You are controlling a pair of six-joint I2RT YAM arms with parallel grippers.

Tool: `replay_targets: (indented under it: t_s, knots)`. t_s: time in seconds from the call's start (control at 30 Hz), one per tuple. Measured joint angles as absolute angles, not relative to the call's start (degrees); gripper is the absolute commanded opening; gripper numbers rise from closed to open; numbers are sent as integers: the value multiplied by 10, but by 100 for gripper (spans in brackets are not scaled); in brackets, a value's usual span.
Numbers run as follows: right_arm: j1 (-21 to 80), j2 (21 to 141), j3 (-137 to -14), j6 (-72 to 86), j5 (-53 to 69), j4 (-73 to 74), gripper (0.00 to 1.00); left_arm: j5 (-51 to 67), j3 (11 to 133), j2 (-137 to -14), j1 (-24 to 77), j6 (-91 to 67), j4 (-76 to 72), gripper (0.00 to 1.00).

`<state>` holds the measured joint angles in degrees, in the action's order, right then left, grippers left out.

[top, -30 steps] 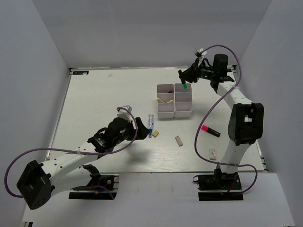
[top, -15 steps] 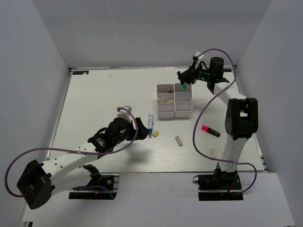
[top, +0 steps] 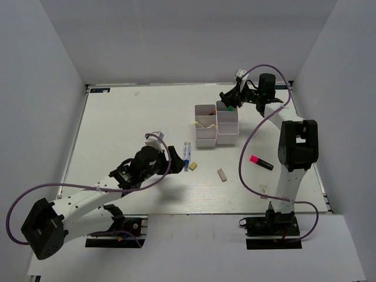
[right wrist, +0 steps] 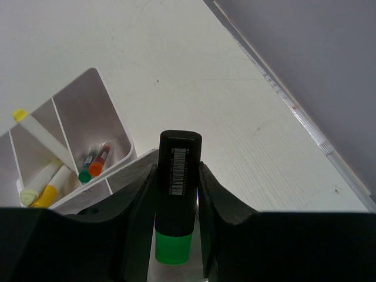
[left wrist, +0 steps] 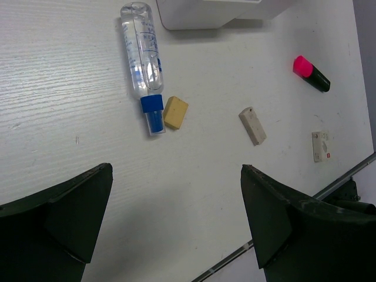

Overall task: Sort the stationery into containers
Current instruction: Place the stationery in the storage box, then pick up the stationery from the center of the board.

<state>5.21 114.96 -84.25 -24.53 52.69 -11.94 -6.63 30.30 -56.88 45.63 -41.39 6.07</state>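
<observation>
The black-bodied green marker [right wrist: 178, 170] is clamped in the right gripper [right wrist: 176, 182] over the far edge of the white plastic organiser tray [right wrist: 111, 126] — it is best centred above one compartment before release. The left gripper [left wrist: 176, 208] is spread open.

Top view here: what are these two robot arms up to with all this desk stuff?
They are sorting stationery into a white organiser tray. The right gripper is clamped on a green marker at the tray's far end, apparently about to drop it in. The left gripper hangs open over a blue-capped clear tube and a tan eraser, holding nothing. A grey eraser and a pink highlighter lie loose nearby.
</observation>
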Motion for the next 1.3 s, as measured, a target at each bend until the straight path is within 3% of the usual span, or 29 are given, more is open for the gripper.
replay_targets:
  t_s: [0.07,0.13,0.23,0.63,0.67,0.77,0.9,0.97,1.0,1.07,1.1,1.13,1.23,1.27,1.3]
  knots:
    - [52,1150,-842,-252,533,-120,28,-66,303,-569,456,-414,61,100]
    - [51,1149,-838,-253,537,-122,43,-66,303,-569,456,-414,61,100]
    - [51,1146,-828,-256,540,-124,56,-66,303,-571,456,-414,60,100]
    - [48,1083,-760,-260,545,-126,66,-67,303,-573,456,-414,60,100]
    - [47,1072,-752,-259,545,-126,69,-67,303,-573,456,-414,60,100]
    - [45,1024,-729,-250,542,-124,90,-67,302,-573,456,-414,58,100]
    - [42,945,-732,-253,499,-71,90,-66,296,-573,456,-414,50,100]
    - [37,915,-750,-270,491,-11,81,-66,291,-573,456,-414,42,100]
    - [33,905,-764,-287,492,28,57,-66,290,-573,456,-414,39,100]
    - [22,889,-784,-327,495,105,27,-66,288,-574,456,-412,38,100]
    - [17,880,-786,-352,495,147,1,-66,289,-576,456,-409,37,100]
    - [11,871,-782,-377,494,187,0,-67,289,-577,456,-408,36,100]
    - [-12,818,-715,-449,469,287,1,-76,298,-595,456,-400,46,87]
    - [-19,796,-683,-470,456,313,9,-80,305,-607,456,-397,51,81]
    - [-25,777,-653,-486,443,335,17,-84,313,-619,456,-393,57,63]
